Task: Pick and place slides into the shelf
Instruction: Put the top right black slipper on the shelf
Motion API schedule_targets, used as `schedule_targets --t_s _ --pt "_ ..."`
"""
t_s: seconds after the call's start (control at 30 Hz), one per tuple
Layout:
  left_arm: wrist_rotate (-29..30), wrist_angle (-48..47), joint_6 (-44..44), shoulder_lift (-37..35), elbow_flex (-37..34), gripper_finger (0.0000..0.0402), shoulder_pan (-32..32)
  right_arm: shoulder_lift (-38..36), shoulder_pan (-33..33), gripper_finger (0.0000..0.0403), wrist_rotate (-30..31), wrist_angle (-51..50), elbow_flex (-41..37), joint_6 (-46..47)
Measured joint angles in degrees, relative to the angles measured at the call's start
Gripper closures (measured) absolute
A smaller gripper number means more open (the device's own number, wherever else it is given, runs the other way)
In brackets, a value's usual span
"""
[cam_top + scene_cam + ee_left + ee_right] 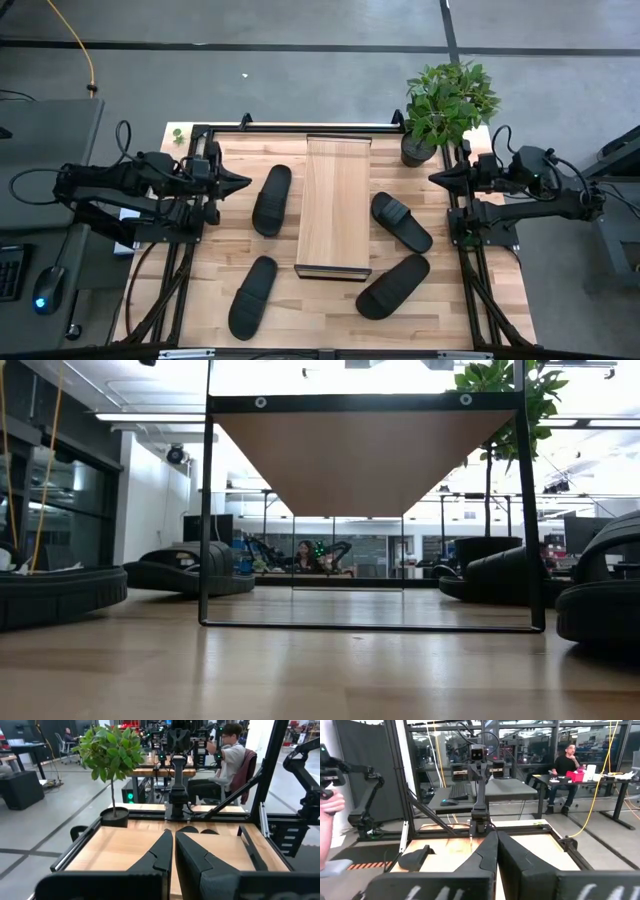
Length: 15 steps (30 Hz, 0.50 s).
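Four slides (271,199) round empty shelf (336,205) — both claws shut.

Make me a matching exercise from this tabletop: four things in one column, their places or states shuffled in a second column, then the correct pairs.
Things:
1. shelf
2. potted plant
3. left gripper
4. right gripper

Places or states:
A. shut, at the table's right edge
B. far right corner of the table
C. lengthwise down the table's middle, nothing on it
D. shut, at the table's left edge, pointing at a slide

Pairs: 1-C, 2-B, 3-D, 4-A
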<state>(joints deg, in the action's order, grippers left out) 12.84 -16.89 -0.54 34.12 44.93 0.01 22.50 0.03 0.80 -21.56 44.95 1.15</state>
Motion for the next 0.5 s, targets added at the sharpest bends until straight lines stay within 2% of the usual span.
schedule_targets --t_s 0.1,0.27,0.5 --pt "0.00 0.18 -0.71 -0.09 0.00 0.0392 -0.02 0.00 -0.01 0.0402 2.36 0.10 -0.01 -1.08" --pt "0.00 0.89 -0.71 -0.12 0.00 0.0392 -0.02 0.00 0.00 0.0402 8.71 0.24 0.00 -7.95" --pt "0.09 0.90 -0.69 -0.12 0.00 0.0392 0.00 0.03 0.00 0.0402 10.01 0.21 0.43 -14.93"
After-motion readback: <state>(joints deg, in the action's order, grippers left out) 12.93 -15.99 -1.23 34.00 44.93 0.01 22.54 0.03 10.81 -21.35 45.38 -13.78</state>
